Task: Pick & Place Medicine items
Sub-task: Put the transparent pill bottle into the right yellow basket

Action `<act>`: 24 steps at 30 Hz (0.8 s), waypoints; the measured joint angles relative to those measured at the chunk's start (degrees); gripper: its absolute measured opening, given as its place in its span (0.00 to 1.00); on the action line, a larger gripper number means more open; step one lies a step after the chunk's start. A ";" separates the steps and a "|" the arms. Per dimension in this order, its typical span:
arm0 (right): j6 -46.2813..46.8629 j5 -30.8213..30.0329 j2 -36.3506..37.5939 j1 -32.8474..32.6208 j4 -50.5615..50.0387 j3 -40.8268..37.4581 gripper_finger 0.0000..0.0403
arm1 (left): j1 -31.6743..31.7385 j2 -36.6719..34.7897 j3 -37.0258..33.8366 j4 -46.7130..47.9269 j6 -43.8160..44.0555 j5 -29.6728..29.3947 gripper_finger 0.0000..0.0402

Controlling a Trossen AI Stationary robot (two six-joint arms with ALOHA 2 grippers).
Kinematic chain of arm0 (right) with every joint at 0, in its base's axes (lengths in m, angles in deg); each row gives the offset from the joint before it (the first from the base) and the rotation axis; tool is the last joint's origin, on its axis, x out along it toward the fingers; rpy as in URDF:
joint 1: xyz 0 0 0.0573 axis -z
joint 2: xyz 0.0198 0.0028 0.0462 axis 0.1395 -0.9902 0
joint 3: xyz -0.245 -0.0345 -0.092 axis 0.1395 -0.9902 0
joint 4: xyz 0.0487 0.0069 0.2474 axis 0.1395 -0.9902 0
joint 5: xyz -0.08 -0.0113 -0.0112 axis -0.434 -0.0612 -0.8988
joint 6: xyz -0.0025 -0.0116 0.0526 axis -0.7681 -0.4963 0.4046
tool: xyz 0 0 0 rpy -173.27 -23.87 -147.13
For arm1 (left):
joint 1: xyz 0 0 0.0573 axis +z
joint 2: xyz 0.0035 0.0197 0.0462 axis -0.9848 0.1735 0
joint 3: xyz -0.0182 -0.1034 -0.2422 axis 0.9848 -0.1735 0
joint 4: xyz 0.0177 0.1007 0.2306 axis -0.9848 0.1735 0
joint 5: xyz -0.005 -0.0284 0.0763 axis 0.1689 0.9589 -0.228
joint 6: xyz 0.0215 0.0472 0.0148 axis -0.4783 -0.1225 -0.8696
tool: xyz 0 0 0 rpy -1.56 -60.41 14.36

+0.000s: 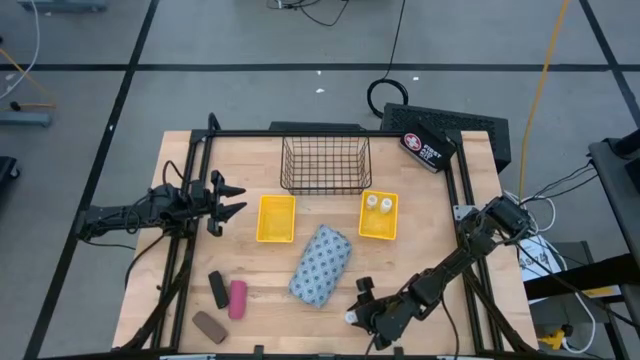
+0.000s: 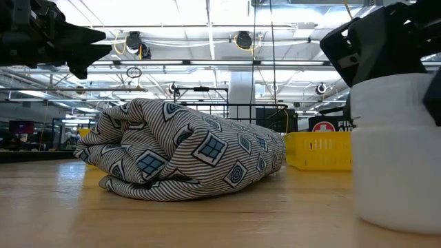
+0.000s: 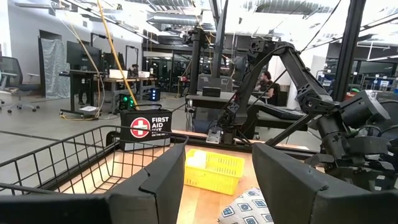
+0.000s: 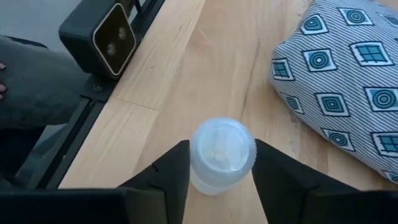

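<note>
My right hand [image 4: 214, 165] straddled the light, slippery white bottle [image 4: 222, 152], fingers closing; I'd grip its sides.

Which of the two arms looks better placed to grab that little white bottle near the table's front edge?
The right: its gripper already straddles the white bottle, while the left gripper hovers far off beside a yellow tray.

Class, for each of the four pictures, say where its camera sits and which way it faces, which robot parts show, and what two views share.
High: overhead, straight down on table; both arms.
Low: table level, facing pouch; right hand over white bottle.
Left wrist: raised, across wire basket to yellow tray; own fingers, right arm beyond.
Right wrist: down on bottle between fingers.
Shared: low and right wrist show bottle and pouch.
</note>
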 joint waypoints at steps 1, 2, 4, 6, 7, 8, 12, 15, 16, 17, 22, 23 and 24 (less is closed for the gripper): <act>0.00 0.02 0.00 0.04 0.21 0.00 0.36 | 0.01 0.01 0.01 -0.01 0.02 0.00 0.49; 0.01 0.02 0.00 0.09 0.55 0.00 0.35 | 0.01 0.01 0.00 -0.01 0.02 0.00 0.49; 0.00 0.02 0.08 0.09 1.17 0.00 0.34 | 0.01 0.01 0.02 -0.01 0.02 0.01 0.49; 0.17 0.04 0.59 0.09 1.13 -0.01 0.34 | 0.00 0.01 0.02 -0.01 0.02 0.00 0.49; 0.40 0.04 0.92 0.09 1.13 -0.02 0.34 | 0.02 0.02 0.01 0.00 0.02 0.00 0.49; 0.44 0.07 1.42 0.09 1.06 0.00 0.35 | 0.02 0.02 0.00 0.00 0.02 0.01 0.49; 0.44 0.07 4.06 0.11 0.14 0.00 0.36 | 0.02 0.00 0.02 0.00 0.02 0.02 0.49; 0.35 0.07 6.74 0.11 -1.54 -0.02 0.35 | 0.02 0.01 0.01 0.00 0.02 0.02 0.49; 0.25 0.08 7.83 0.11 -2.36 -0.02 0.35 | 0.02 0.02 0.00 0.00 0.02 0.00 0.49; 0.05 0.07 9.00 0.11 -3.36 -0.02 0.34 | 0.02 0.00 0.02 -0.02 0.02 0.02 0.49; -1.93 -0.14 14.68 0.39 -8.53 -0.02 0.35 | 0.02 0.02 0.01 0.00 0.02 0.01 0.49; -2.78 -0.21 15.71 0.63 -9.15 -0.02 0.35 | 0.01 0.02 0.01 -0.01 0.02 0.00 0.49; -3.51 -0.49 16.76 0.70 -9.79 -0.02 0.35 | 0.01 0.00 0.01 -0.02 0.02 0.02 0.49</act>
